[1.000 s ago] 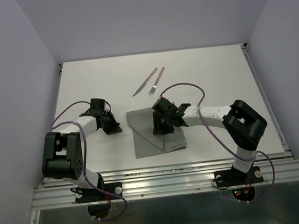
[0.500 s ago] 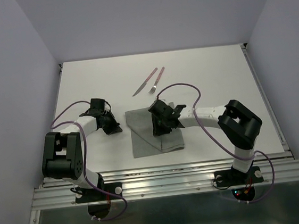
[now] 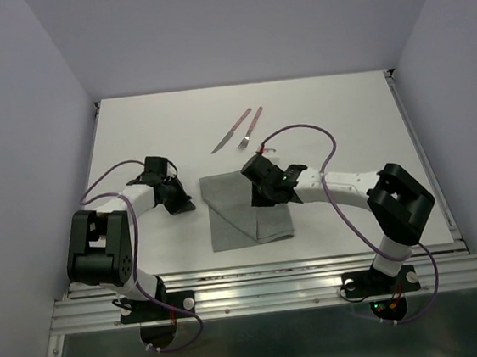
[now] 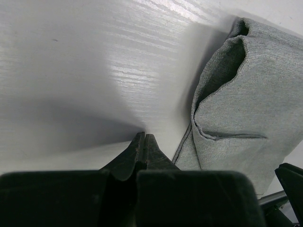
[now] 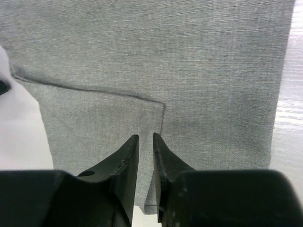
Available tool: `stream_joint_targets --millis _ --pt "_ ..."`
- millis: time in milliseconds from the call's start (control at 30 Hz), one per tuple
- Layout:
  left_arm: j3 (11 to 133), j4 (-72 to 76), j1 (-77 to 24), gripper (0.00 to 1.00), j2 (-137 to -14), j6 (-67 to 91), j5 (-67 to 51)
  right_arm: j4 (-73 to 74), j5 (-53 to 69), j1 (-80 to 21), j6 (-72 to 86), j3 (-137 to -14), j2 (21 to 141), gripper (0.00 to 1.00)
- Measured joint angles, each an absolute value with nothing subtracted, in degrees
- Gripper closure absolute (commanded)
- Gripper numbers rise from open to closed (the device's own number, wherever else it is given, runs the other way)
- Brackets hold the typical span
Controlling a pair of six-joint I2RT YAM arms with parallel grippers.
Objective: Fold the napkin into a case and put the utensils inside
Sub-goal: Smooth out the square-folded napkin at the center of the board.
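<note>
We judge the task early: the napkin (image 3: 247, 216) lies partly folded on the worktop (image 3: 343, 116), the knife (image 3: 231, 131) and fork (image 3: 250, 128) beyond it, the right gripper (image 5: 146, 137) over its flap, jaws narrowly apart, the left gripper (image 4: 143, 138) closed, empty, beside it.

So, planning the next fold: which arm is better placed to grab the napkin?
Right. The right gripper hangs over the napkin, jaws slightly apart; the left gripper is shut beside it.
</note>
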State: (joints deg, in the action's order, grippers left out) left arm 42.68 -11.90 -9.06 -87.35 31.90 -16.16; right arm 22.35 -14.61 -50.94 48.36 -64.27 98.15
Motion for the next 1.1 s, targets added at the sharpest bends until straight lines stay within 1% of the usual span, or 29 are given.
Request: stream_joint_targets --millis 100,167,500,800,933,1100 --pt "43.9 -13.1 -9.7 1.00 -87.3 31.7 -16.1 23.0 -15.7 -50.6 50.0 -64.3 98.7 0.87" --pt "45.6 -13.8 -10.5 1.00 -87.2 31.7 -16.1 23.4 -16.1 -50.5 50.7 -64.3 99.1 0.88" --pt "57.5 -14.4 -19.9 1.00 -88.6 31.6 -16.1 24.1 -16.7 -48.7 52.4 -64.2 101.3 0.89" --pt "60.9 -15.0 -28.1 1.00 -96.2 31.6 -16.6 24.9 -16.7 -45.6 52.6 -62.8 101.3 0.90" --pt "62.8 -15.2 -31.4 1.00 -99.5 31.9 -16.5 24.9 -16.7 -44.2 52.3 -62.8 101.3 0.92" --pt "63.2 -15.4 -32.1 1.00 -102.3 31.8 -16.3 24.7 -16.5 -44.1 52.3 -62.9 102.5 0.92"
